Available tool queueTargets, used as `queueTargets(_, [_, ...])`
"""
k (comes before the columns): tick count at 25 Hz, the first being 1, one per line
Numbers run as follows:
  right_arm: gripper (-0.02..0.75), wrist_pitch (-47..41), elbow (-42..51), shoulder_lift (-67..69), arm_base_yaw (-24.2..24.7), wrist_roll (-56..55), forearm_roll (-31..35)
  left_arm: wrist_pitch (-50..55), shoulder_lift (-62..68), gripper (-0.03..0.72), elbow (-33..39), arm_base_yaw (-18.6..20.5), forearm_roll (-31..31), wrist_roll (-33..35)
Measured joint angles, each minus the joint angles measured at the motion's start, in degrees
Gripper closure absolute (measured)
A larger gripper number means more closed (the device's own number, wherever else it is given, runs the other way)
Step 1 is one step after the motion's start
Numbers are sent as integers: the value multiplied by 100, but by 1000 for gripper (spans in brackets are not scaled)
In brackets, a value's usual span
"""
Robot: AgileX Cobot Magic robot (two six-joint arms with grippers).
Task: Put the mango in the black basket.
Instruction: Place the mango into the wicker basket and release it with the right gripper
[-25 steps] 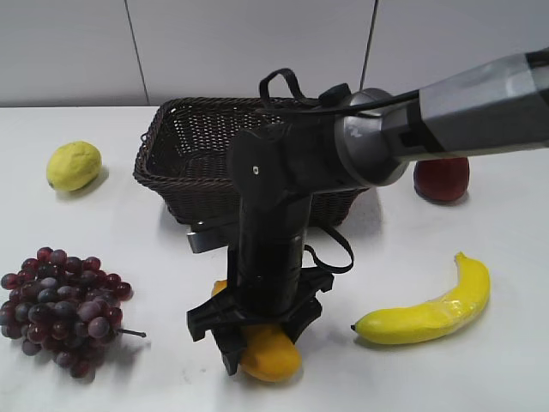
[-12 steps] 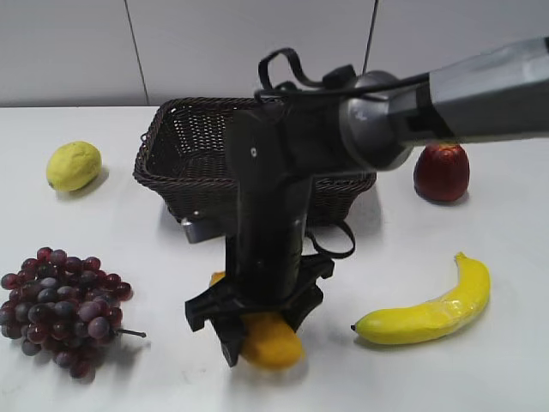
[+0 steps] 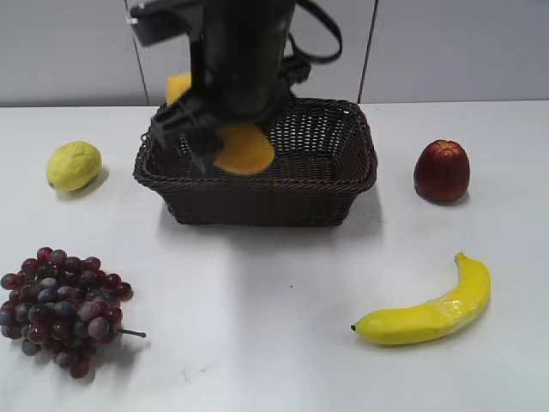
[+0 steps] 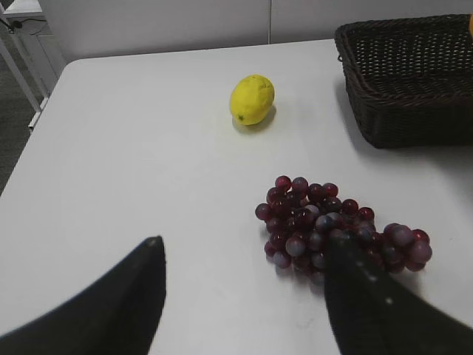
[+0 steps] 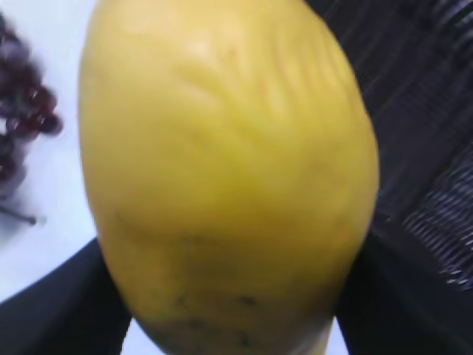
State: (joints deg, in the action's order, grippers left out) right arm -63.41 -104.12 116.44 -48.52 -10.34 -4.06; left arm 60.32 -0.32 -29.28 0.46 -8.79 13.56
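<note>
The orange-yellow mango (image 3: 243, 148) hangs in my right gripper (image 3: 230, 146), lifted above the left part of the black basket (image 3: 326, 184). In the right wrist view the mango (image 5: 225, 170) fills the frame, with a dark finger pressed on each side and the basket's weave (image 5: 429, 111) behind it on the right. My left gripper (image 4: 244, 296) is open and empty, high over the table near the grapes (image 4: 332, 222). The basket's corner also shows at the left wrist view's upper right (image 4: 406, 81).
A lemon (image 3: 74, 165) lies left of the basket. Dark red grapes (image 3: 62, 296) lie front left, a banana (image 3: 429, 313) front right, and a red apple (image 3: 442, 170) right of the basket. A white wall stands behind the table.
My right gripper has lifted the mango from the table's front and carried it up and back, from in front of the basket to above its left part.
</note>
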Motion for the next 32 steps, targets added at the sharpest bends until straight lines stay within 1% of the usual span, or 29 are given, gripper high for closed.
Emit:
queueTargets(3, [192,53,-547,12,92,-6,-581,0,0,169,0,0,0,0])
queueTargets(6, [192,260,-857,118,321,-6,-824,0,0,169,0,0,0,0])
queueTargets(13, [192,761,-937,706,1134,-7,-690,0,0,169,0,0,0,0])
queueTargets(16, [192,1187,-937,964,1316,-7,-685,0,0,169,0,0,0,0])
queueTargets(20, [192,1914,-937,1287,1350,-7,-628,0,0,169,0,0,0,0])
queueTargets(24, [192,2385,-937,1572,1350,-7,-283,0,0,169,0,0,0,0])
queueTargets(28, [192,2356,-937,1889,1350,-12,-126,0,0,169,0,0,0,0])
queueTargets(32, [192,2030,-937,2024,1350,-8,-64,0,0,169,0,0,0,0])
